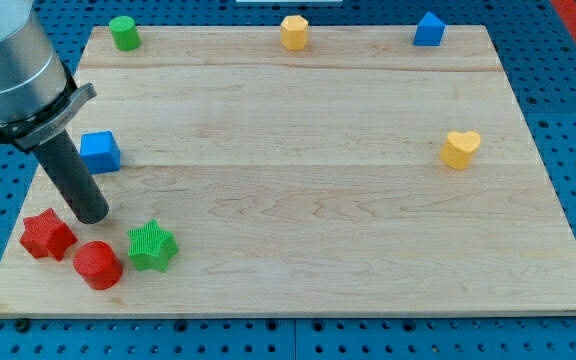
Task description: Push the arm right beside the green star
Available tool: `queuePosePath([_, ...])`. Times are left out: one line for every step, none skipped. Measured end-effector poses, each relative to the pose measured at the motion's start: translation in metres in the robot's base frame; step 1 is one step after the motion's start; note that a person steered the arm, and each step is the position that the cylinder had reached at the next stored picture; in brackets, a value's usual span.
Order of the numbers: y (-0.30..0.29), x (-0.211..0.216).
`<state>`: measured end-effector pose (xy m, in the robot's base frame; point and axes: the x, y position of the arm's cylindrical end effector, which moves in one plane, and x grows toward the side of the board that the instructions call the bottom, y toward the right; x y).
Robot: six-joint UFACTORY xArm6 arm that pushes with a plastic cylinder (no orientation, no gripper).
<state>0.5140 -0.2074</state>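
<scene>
The green star (152, 246) lies near the board's lower left corner. My tip (91, 215) rests on the board up and to the left of it, a short gap away. A red cylinder (97, 265) sits just left of the green star, nearly touching it. A red star (47, 234) lies further left, just below and left of my tip. A blue cube (100, 151) sits above my tip, partly behind the rod.
A green cylinder (123, 32) stands at the top left of the wooden board (318, 200). A yellow hexagonal block (294, 32) is at top centre, a blue block (428, 29) at top right, a yellow heart (460, 148) at the right.
</scene>
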Motion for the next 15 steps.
queuePosePath([0.019, 0.000])
queuePosePath([0.041, 0.000])
queuePosePath([0.059, 0.000])
queuePosePath([0.065, 0.000])
queuePosePath([0.081, -0.018])
queuePosePath([0.157, -0.060])
queuePosePath([0.238, -0.045])
queuePosePath([0.284, -0.001])
queuePosePath([0.249, 0.058])
queuePosePath([0.181, 0.105])
queuePosePath([0.158, 0.105])
queuePosePath([0.118, 0.105])
queuePosePath([0.098, 0.105])
queuePosePath([0.087, 0.105])
queuePosePath([0.086, 0.105])
